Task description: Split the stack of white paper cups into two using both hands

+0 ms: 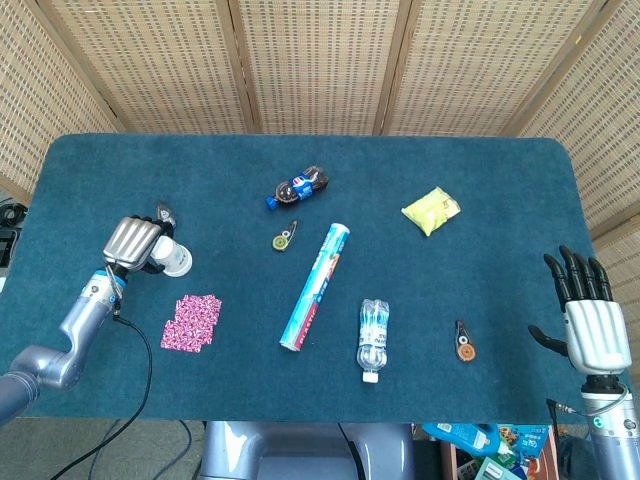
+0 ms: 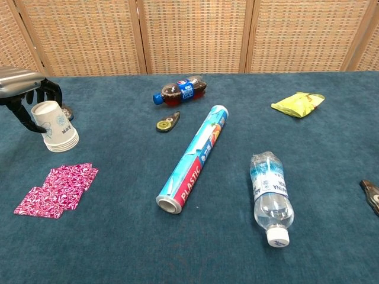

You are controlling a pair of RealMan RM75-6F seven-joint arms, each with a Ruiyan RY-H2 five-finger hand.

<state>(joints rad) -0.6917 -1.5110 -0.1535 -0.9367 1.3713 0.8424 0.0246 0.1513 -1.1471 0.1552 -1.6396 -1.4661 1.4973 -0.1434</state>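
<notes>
Near the tabletop's left edge, about mid-depth: stack of white paper cups, upside down, rims on the cloth, small blue print on the side. Left hand is at the stack's left side w/ fingers curled round the upper cup; looks like contact, but can't confirm a firm grip from either view. Right hand is well apart at the tabletop's right edge, fingers straight and spread, holding nothing.

Handling, my read: cups are v. light, thin-walled, crush easily, so keep squeeze low. Nested cups tend to stick by friction/suction, so the whole stack will likely lift as one unless the lower part is held. Best hold pts: left on upper cup walls near the closed base, right on the lower cups just above the rolled rims (stiffest bit), then pull apart w/ slight twist. Paper's smooth, so slip risk if the squeeze is too light.

Pink patterned napkin lies just in front of the stack, not touching.
</notes>
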